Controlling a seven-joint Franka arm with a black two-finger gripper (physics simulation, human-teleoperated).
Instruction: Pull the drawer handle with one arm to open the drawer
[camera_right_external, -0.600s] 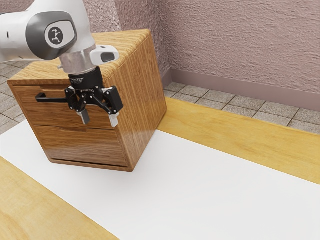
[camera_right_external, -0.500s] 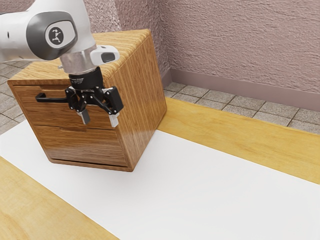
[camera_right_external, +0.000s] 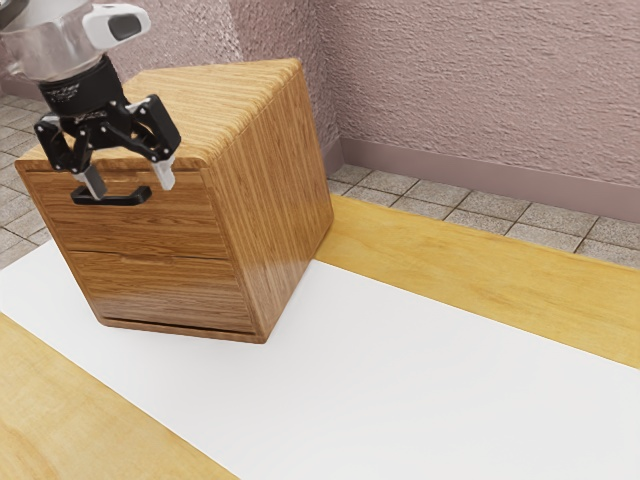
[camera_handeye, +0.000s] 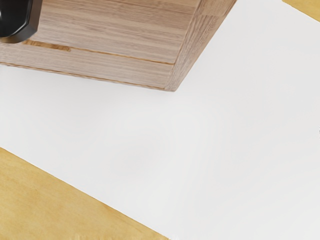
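One wooden drawer (camera_right_external: 135, 225), black bar handle (camera_right_external: 125, 196)

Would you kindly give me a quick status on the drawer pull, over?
Gripper open, at handle. Drawer looks shut. Nothing in the way.

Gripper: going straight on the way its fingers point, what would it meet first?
Likely the drawer handle, just under the open, down-pointing gripper; depth is unclear, so it might instead reach the white mat.
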